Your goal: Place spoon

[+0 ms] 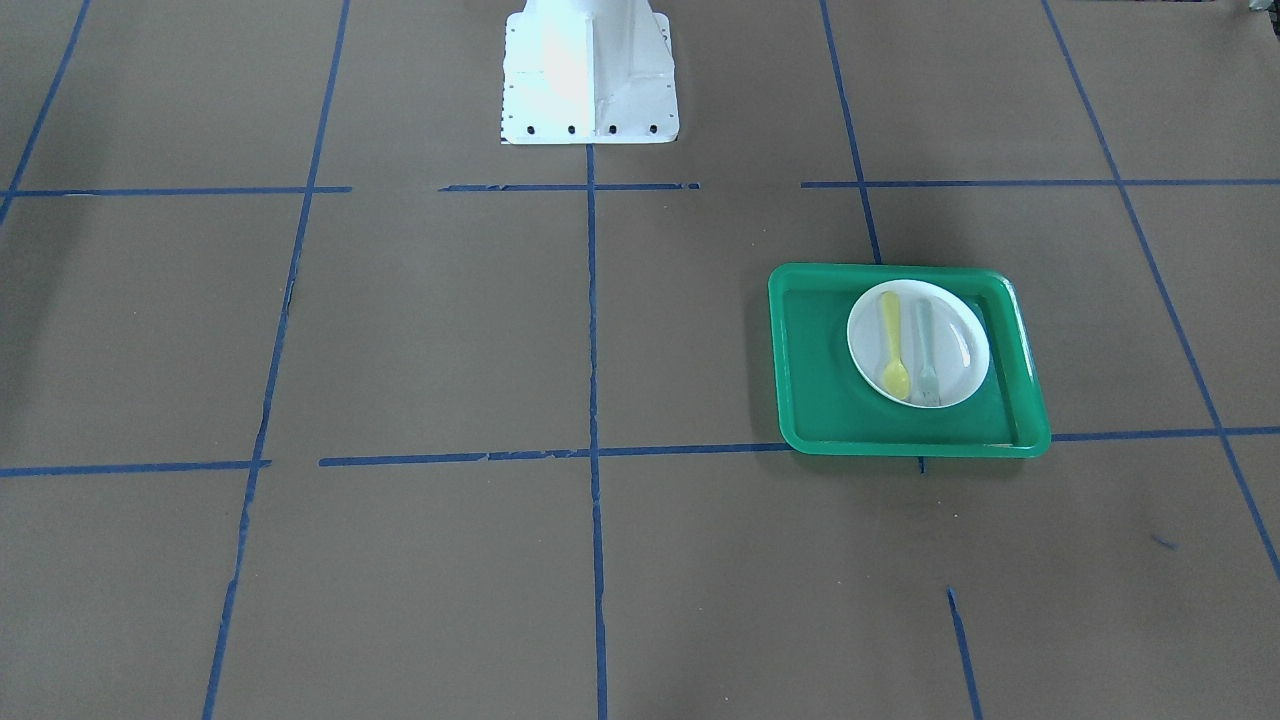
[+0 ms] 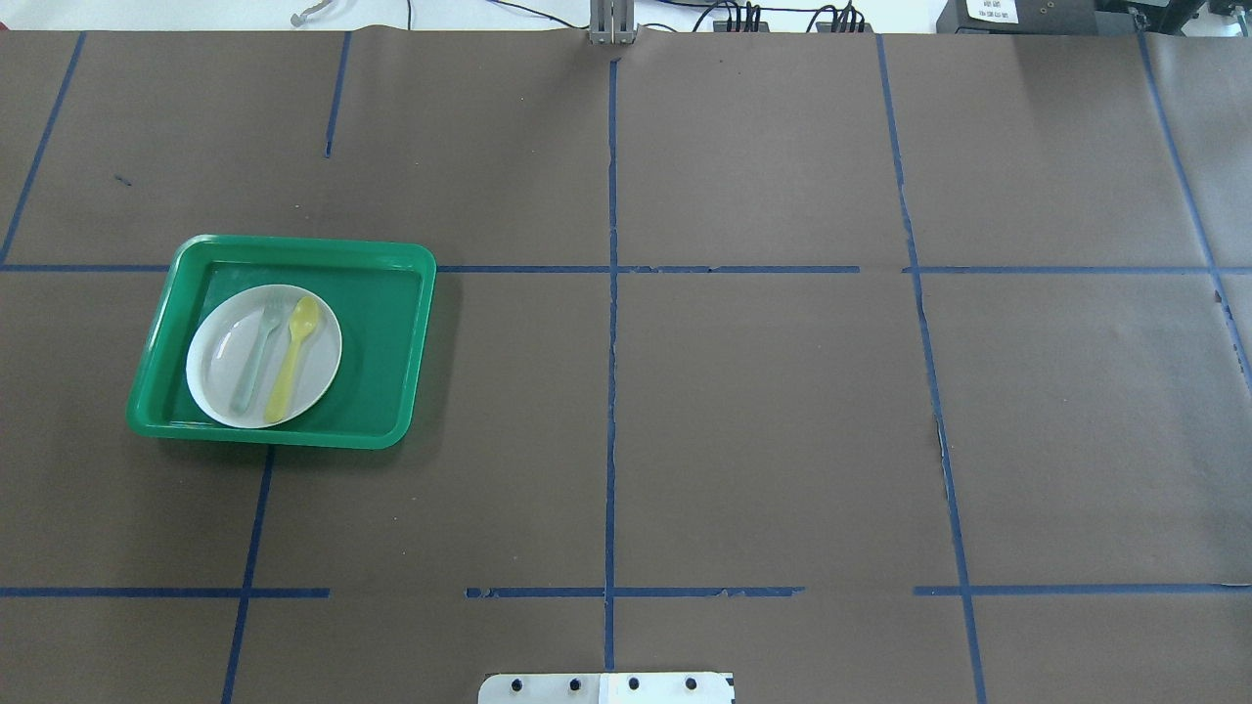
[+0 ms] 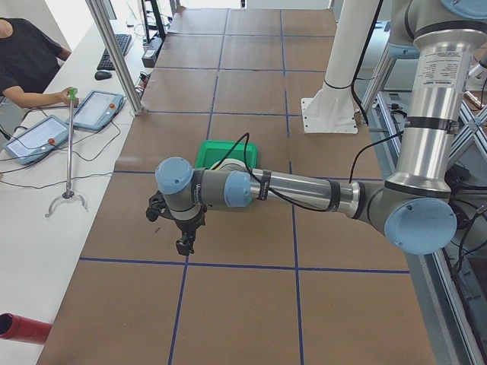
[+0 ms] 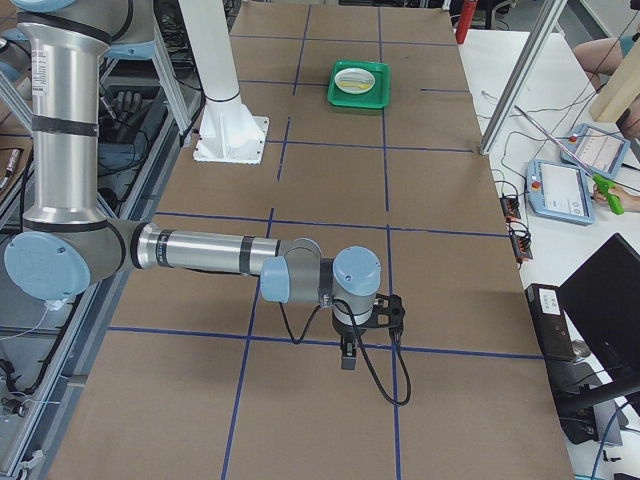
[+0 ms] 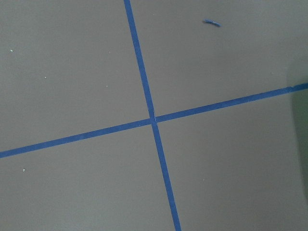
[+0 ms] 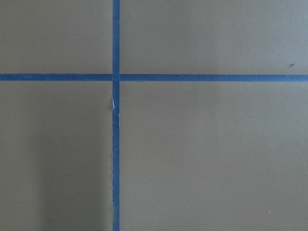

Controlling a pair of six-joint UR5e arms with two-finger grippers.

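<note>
Brown table (image 1: 450, 330), front view: we see the spoon (image 1: 893, 345) on the plate (image 1: 962, 345), just beside the fork (image 1: 927, 352). Overhead: so close we might grab both. Side views: left gripper (image 3: 185, 245), right gripper (image 4: 347, 358) far off, jaws, can't tell.

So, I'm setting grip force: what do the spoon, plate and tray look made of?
The spoon looks like matte yellow plastic: even colour, no metallic glint. The plate seems glossy white plastic or ceramic, given its highlight streak. The tray looks like shiny moulded green plastic.
</note>
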